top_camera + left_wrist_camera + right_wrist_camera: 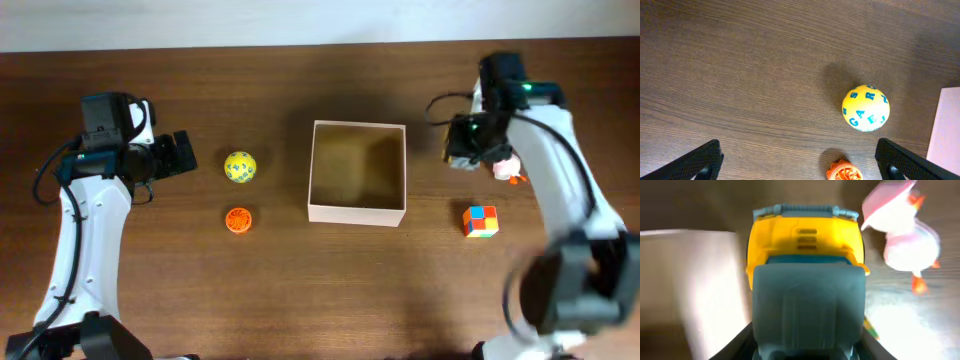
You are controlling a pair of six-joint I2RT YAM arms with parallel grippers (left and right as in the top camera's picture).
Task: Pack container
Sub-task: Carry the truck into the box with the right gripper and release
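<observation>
- Left gripper [187, 153]: spread wide, empty, pointing right toward the toys on the dark brown wooden table [300, 300].
- Yellow ball printed with blue letters [240, 167]: on the table just right of the left gripper, not touching it; in the left wrist view, ahead of the open fingers.
- Small orange ridged round toy [238, 220]: near the ball, on its front side, apart from it.
- Square shallow cardboard container with cream-white walls and tan-brown inside [356, 213]: mid-table, upright, nothing inside, well apart from both left-hand toys.
- Right gripper [466, 150]: just beside the container's right wall, closed on a yellow and grey-blue plastic toy [805, 280] that fills the right wrist view; held above the table.
- Pink and white duck toy with orange feet [506, 166]: just right of the right gripper.
- Multicoloured cube [481, 221]: on the table, right of the container's front corner, apart from the duck.
</observation>
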